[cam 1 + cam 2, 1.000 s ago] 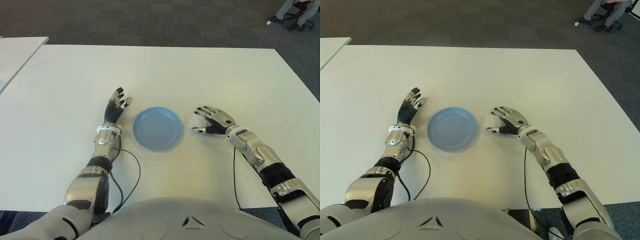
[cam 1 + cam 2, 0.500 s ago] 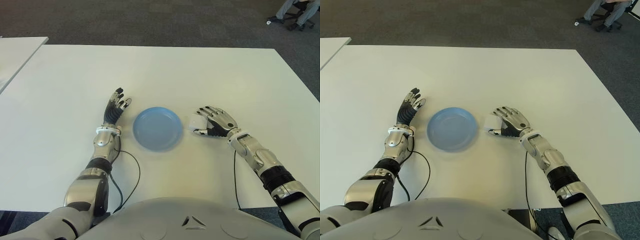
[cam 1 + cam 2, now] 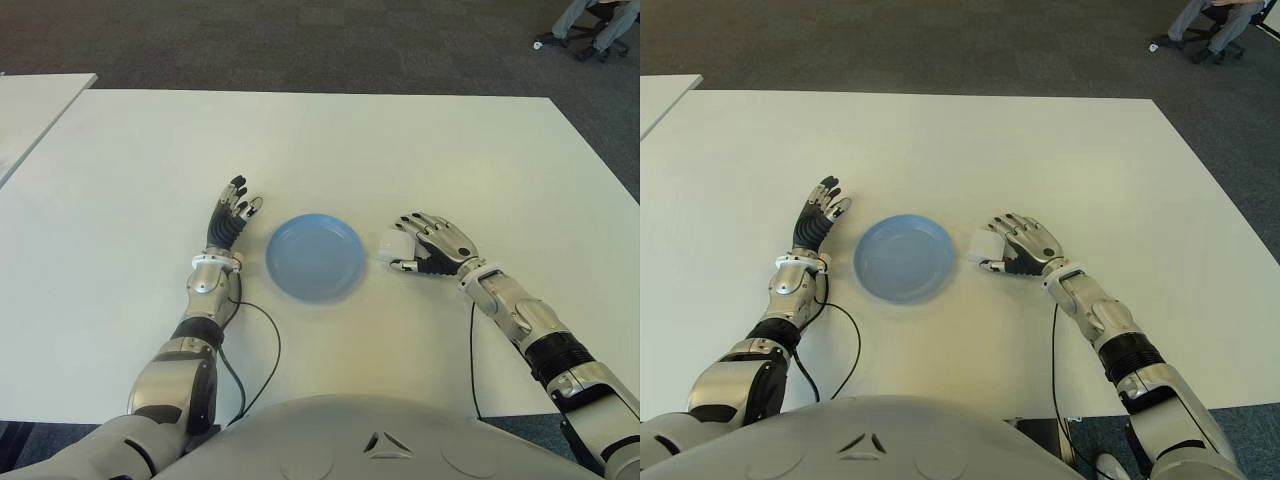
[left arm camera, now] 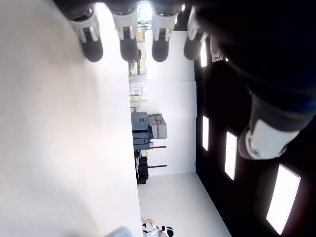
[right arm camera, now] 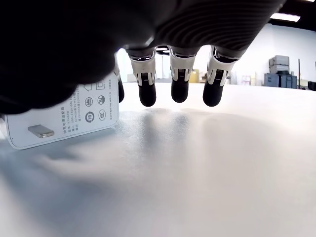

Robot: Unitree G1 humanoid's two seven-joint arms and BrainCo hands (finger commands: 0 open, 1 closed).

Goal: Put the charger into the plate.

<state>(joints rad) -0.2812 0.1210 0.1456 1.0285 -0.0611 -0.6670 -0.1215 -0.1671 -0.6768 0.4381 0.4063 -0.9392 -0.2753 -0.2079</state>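
the charger [image 5: 61,116] is a small white block lying on the white counter [image 3: 400,150], just right of the blue plate [image 3: 315,256] and not inside it. on its face toward the right wrist view there are rows of small round marks and fine printed lines, too small to read, and a flat metal plug prong sticking out near one end.

the right robot hand [image 3: 432,246] is over the charger with its fingers [image 5: 179,76] bent downward beside the block – the thumb side is touching or almost touching it, but i cannot tell if the hand really grips it. the charger sits on the counter, not lifted.

the left robot hand [image 3: 232,217] shows just left of the plate, fingers stretched out and holding nothing.

between charger and plate rim there is only a narrow strip of bare counter. the counter has wide free room on all sides – its far edge meets dark carpet [image 3: 300,40], and a second white counter [image 3: 35,105] stands at the far left.
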